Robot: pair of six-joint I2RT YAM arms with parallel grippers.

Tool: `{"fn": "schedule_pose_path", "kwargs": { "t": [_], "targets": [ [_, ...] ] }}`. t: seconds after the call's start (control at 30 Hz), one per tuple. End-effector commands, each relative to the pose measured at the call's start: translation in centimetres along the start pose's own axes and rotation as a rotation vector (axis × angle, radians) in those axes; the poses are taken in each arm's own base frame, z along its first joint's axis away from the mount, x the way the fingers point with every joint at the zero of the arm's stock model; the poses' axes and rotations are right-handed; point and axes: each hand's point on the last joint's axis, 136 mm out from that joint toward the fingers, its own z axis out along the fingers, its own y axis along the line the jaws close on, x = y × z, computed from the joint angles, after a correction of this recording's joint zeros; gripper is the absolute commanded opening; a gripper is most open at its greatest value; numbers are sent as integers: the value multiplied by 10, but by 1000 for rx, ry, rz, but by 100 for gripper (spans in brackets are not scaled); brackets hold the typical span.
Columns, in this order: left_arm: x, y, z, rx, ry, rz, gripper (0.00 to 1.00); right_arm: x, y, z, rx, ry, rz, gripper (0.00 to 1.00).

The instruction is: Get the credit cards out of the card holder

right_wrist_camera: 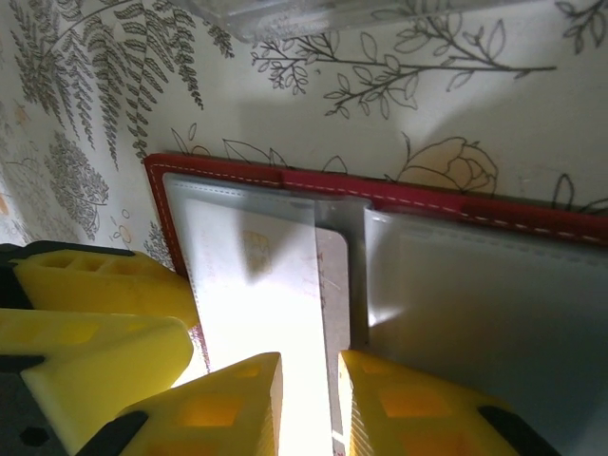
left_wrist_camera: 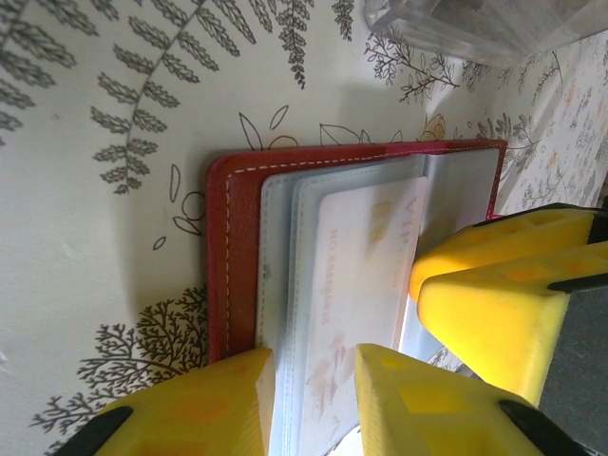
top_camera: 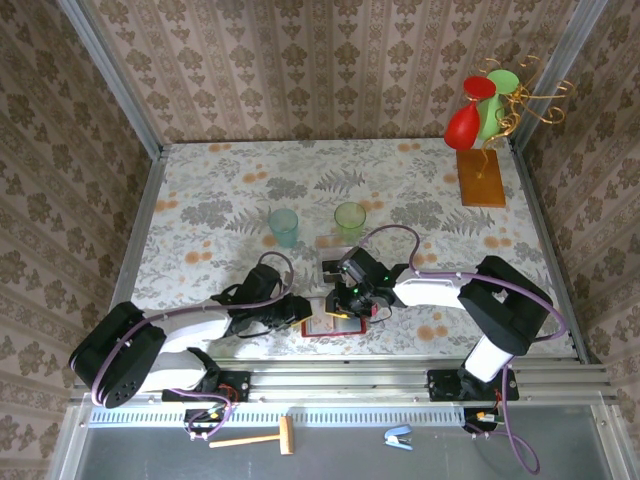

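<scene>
The card holder [top_camera: 328,329] lies open like a book on the flowered table [top_camera: 220,190], at the 6 o'clock edge and about midway between the two arms. Its dark-red cover is flat on the cloth and its clear sleeves face up. Both arms reach in over it from either side.

The left pincer [left_wrist_camera: 315,399] is set narrow. Its yellow fingers [left_wrist_camera: 190,413] close around the edge of a few clear sleeves, and a pale credit card [left_wrist_camera: 366,266] with pinkish print sits in one of them. The right pincer [right_wrist_camera: 309,404] is narrow too, nipping the lifted sleeve that carries this pale card. I can't tell whether its pads grip the plastic leaf alone or the card inside it. The two sets of yellow fingers are just beside each other over the holder.

A clear plastic box [left_wrist_camera: 446,28] stands just beyond the holder at 12 o'clock. Further that way are a teal cup [top_camera: 283,227] and a green cup [top_camera: 350,218], standing apart from each other. At about 1 o'clock, near the far right corner, a wire stand on a wooden base [top_camera: 480,178] holds a red cup [top_camera: 465,125] and another green one. On the near ledge below the arm bases lie a wooden mallet [top_camera: 255,437] and a blue stapler [top_camera: 399,436].
</scene>
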Motion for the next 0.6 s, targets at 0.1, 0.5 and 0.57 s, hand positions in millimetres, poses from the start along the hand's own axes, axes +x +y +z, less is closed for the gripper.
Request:
{"fn": "schedule_pose_path", "kwargs": {
  "t": [0.1,0.5,0.57],
  "targets": [
    [3,10,-1,-17,6,-4,30,0,-7,-4,67,-5,-29,23],
    [2,10,-1,-20,7,-6,30,-4,-3,-11,85,-18,-62,23],
    [2,10,-1,-21,6,-6,30,-4,0,-14,73,-23,-63,23]
  ]
}}
